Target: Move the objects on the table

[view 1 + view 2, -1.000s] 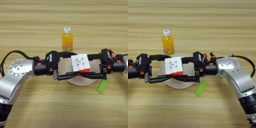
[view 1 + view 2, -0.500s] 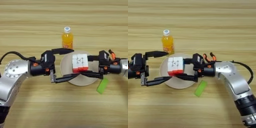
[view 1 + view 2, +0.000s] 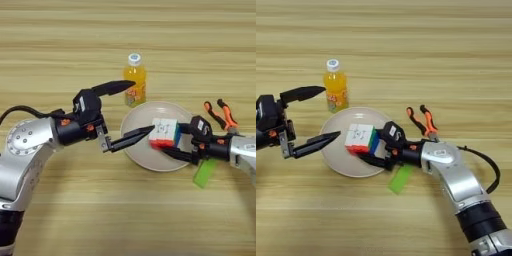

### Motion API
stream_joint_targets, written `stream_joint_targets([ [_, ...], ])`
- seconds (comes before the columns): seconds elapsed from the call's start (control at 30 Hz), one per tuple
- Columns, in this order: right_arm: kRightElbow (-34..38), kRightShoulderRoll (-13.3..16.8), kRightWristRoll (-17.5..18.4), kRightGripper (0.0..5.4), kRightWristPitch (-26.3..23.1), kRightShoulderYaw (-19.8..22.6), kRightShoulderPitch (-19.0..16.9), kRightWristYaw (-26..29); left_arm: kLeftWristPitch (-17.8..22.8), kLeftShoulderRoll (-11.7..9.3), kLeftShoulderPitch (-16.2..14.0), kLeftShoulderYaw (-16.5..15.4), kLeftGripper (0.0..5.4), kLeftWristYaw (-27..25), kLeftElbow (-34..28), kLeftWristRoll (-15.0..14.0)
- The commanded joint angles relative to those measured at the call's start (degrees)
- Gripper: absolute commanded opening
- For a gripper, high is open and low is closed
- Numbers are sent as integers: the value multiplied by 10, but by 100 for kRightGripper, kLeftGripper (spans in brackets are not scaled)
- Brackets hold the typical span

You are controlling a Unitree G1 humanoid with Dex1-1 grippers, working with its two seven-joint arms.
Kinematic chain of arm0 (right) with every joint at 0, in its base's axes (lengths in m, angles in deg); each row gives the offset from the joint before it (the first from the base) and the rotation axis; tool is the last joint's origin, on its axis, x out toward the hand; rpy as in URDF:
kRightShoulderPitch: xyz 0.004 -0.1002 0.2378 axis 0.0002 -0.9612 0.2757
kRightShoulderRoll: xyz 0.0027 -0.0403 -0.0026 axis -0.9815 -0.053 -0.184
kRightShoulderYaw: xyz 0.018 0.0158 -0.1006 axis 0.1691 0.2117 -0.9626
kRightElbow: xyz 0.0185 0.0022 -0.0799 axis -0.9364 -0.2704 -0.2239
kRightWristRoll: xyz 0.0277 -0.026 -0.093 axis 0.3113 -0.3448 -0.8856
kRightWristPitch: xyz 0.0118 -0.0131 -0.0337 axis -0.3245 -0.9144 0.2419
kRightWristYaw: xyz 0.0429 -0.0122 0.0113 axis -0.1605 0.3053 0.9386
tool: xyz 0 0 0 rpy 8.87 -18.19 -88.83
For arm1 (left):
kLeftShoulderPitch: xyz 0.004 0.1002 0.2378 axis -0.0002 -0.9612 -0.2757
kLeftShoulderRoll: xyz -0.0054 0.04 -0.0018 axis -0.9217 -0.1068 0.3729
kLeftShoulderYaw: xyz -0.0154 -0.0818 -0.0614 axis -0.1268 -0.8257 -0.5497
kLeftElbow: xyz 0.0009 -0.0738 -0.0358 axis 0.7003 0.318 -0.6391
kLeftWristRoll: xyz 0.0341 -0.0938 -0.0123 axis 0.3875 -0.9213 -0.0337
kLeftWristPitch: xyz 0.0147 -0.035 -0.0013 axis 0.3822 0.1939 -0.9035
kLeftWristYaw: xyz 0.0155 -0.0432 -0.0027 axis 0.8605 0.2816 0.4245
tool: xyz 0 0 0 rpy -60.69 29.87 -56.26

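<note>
Left gripper [image 3: 131, 111] withdrew leftward; pliers [image 3: 220, 114] handles point away.

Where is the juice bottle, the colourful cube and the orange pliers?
juice bottle [image 3: 135, 84]: left eye view, on its orange body.
colourful cube [image 3: 163, 133]: left eye view, on its white top face.
orange pliers [image 3: 425, 120]: right eye view, on an orange handle.

Bare wooden table [image 3: 60, 30] lies open behind the orange-drink bottle [image 3: 134, 80], while the plate [image 3: 135, 150], cube [image 3: 164, 134], pliers [image 3: 220, 114] and green block [image 3: 204, 172] crowd the right.
</note>
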Motion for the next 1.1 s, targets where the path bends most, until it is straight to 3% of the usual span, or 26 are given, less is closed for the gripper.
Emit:
stream_joint_targets([
  [0.03,-17,-15,-11,332,11,3,5,-16,-7,0,-4,-4,540,4,2,-6],
  [0.2,-24,-25,-15,332,13,4,2,-24,-8,1,-6,-3,540,8,4,-6],
  [0.63,8,-25,1,520,20,39,-6,-38,-12,0,-5,-10,540,26,18,-4],
  [0.9,102,-31,70,538,15,89,-37,-35,-18,13,2,-16,540,50,33,3],
  [1.1,143,-58,126,538,20,136,-56,-67,-30,43,19,-16,540,108,35,28],
])
